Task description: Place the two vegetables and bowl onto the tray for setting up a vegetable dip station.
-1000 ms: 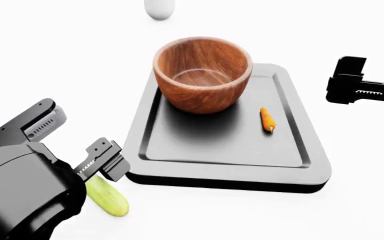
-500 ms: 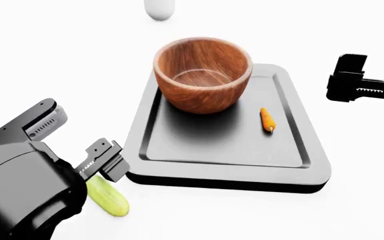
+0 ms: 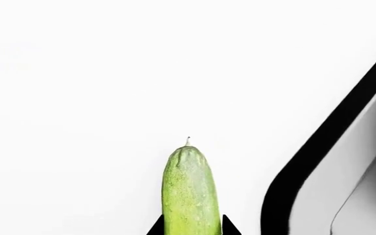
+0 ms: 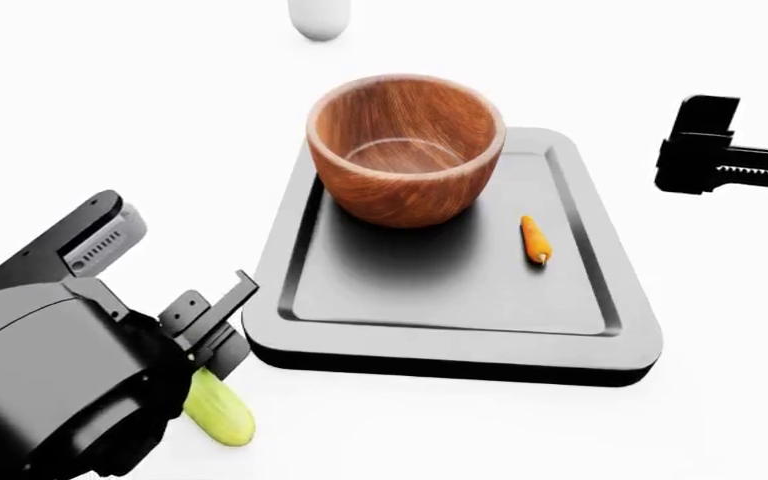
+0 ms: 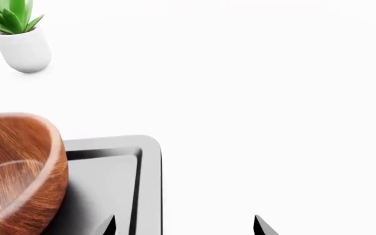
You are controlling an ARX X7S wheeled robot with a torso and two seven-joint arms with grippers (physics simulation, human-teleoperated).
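The wooden bowl and carrot are set on the tray, while the cucumber, off it on the worktop, is straddled for grasping by the left pincer, whose closing cannot be told.

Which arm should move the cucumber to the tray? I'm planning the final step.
The left. Its gripper already straddles the cucumber beside the tray; the right gripper hangs off the tray's right side.

Cucumber between tool fingertips; tray corner beside.
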